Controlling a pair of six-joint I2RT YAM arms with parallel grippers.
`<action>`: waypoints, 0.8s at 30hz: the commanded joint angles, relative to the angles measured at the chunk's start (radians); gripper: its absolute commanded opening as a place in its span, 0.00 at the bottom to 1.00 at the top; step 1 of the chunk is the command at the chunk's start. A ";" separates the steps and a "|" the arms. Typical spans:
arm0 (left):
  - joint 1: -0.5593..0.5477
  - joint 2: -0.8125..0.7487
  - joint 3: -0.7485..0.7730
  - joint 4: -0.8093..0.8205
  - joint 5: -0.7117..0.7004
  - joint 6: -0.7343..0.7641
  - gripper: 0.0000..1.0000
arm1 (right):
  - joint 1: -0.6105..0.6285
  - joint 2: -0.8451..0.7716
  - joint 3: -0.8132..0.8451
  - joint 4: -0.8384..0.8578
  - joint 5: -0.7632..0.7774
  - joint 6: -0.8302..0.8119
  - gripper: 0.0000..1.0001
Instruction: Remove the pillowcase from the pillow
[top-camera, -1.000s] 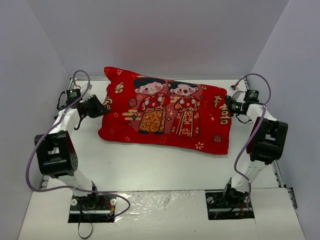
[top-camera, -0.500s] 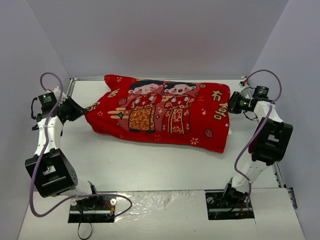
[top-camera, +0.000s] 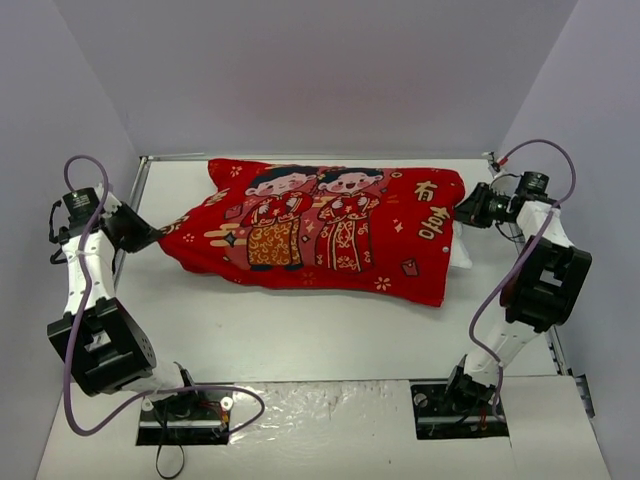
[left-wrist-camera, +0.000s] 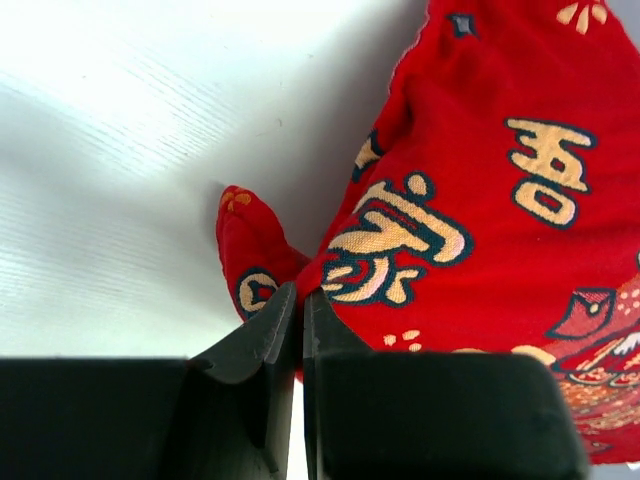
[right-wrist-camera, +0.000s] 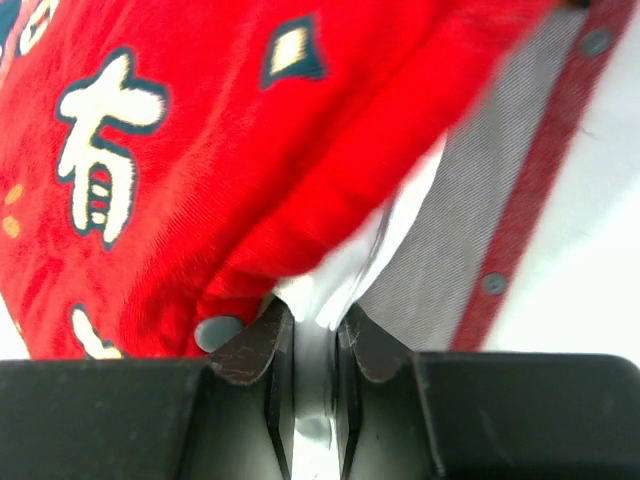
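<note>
Clamped the pillowcase (top-camera: 320, 225) edge at frame left in the left gripper (left-wrist-camera: 300, 300) — pinched the white pillow (top-camera: 458, 254) edge at centre right in the right gripper (right-wrist-camera: 312, 325).

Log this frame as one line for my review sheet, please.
left gripper: shut on pillowcase left edge | right gripper: shut on pillow at open end | status: pillow mostly covered, white edge showing

Lab cell: plain walls (top-camera: 320, 70), white table (top-camera: 300, 325)
</note>
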 joint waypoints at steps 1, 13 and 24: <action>0.102 -0.028 0.122 0.060 -0.345 0.072 0.02 | -0.165 -0.072 0.084 0.108 0.247 -0.049 0.00; 0.105 -0.020 0.157 0.062 -0.383 0.066 0.02 | -0.300 -0.126 0.017 -0.023 0.211 -0.223 0.00; -0.088 0.012 0.038 0.184 -0.093 0.031 0.04 | 0.117 -0.128 -0.089 -0.218 -0.046 -0.184 0.60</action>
